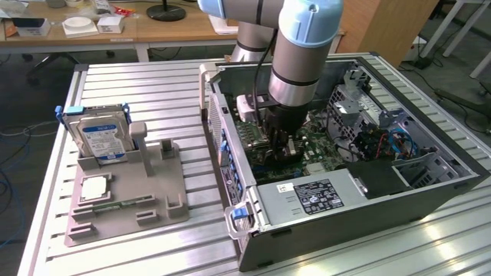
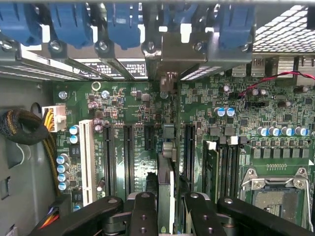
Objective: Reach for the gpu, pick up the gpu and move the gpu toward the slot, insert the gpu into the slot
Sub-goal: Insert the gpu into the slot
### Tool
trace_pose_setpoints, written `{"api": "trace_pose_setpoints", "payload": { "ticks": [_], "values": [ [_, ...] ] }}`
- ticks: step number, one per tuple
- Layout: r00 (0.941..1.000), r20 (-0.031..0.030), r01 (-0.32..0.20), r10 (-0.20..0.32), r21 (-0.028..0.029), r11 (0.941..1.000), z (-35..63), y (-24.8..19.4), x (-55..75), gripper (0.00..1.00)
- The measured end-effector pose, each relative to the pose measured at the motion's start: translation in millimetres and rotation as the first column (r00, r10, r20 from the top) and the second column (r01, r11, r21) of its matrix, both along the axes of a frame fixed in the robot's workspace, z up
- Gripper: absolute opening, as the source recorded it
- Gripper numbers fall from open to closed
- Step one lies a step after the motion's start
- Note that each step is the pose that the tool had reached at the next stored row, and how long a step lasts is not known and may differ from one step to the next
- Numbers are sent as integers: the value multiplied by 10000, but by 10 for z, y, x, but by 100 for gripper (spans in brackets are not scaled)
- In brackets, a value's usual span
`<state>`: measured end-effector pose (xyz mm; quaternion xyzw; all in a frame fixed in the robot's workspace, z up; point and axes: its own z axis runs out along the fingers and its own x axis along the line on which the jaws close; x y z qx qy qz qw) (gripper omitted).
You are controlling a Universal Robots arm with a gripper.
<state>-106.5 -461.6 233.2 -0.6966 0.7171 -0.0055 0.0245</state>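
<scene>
The gripper (image 2: 167,209) is cut off by the wrist frame's lower edge, and the gpu (image 2: 166,167) is seen edge-on, its face hidden — in the exterior view's centre, the grip is visible below the arm (image 1: 295,63).

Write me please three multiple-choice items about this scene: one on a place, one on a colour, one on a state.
1. Where does the hard drive stand?
A) on the floor
B) in the grey holder
C) on the wooden desk behind

2. What colour is the one long slot of the motherboard that differs from the black ones?
A) white
B) red
C) yellow

3. In what state is the gpu?
A) lying flat on the table
B) held on edge by the gripper over the motherboard
C) leaning on the hard drive

Answers:
1 B, it stands upright in the holder at the exterior view's left.
2 A, it shows white beside the black slots.
3 B, the fingers close on the thin card from both sides.
</scene>
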Motion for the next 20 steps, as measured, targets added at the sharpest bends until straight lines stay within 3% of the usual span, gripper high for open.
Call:
{"api": "trace_pose_setpoints", "payload": {
  "ticks": [2,4,6,7,20],
  "values": [
    [10000,25,3,-3,20,10000,25,2,-1,26],
    [10000,9,5,-5,-6,10000,48,0,-4,27],
    [10000,19,3,-3,-6,10000,47,0,-2,27],
    [10000,21,1,-1,-3,10000,46,-1,-1,33],
    [10000,22,0,0,0,10000,8,0,0,33]
  ]
}}
